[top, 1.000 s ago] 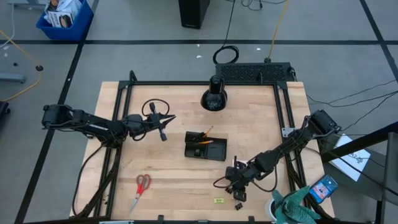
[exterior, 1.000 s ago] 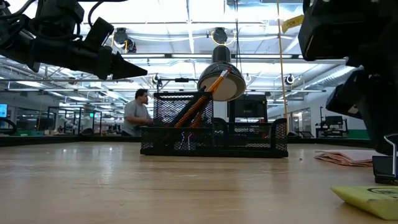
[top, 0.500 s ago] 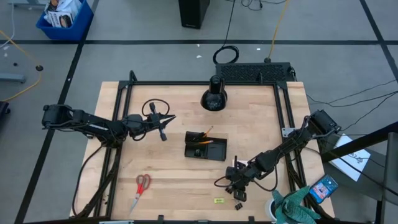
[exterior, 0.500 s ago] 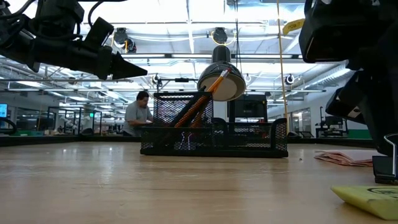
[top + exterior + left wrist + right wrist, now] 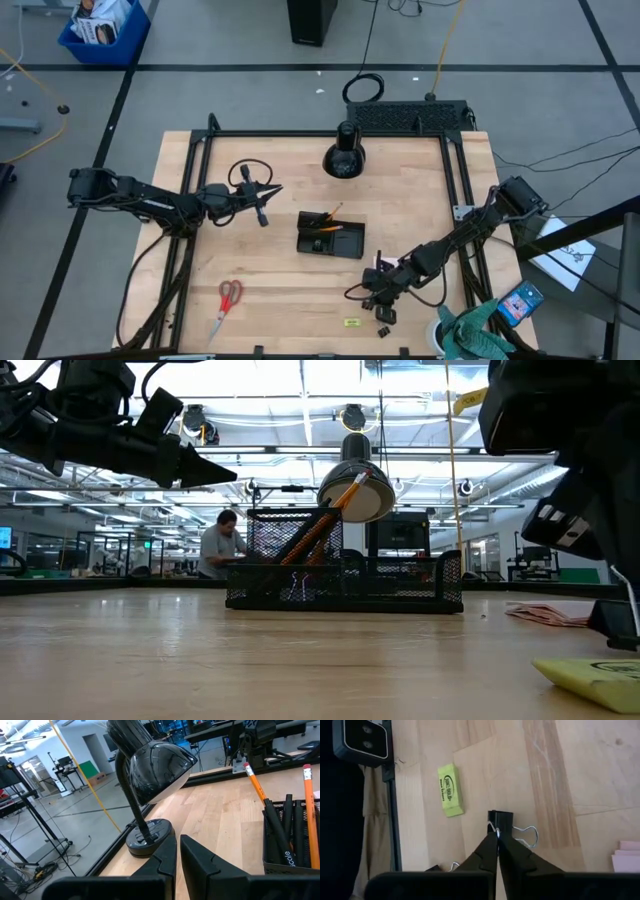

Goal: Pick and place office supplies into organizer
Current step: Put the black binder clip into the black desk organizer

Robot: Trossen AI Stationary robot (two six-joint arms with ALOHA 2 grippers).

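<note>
While the left gripper hangs above the worktop to the left of the lamp and the organizer, fingers pressed together on nothing, the right gripper is low near the front edge, pinching the wire handle of a binder clip. Just beside it lies a yellow-green eraser, with pink sticky notes near. Pencils and pens stand in the organizer. Scissors lie well apart, front left.
</note>
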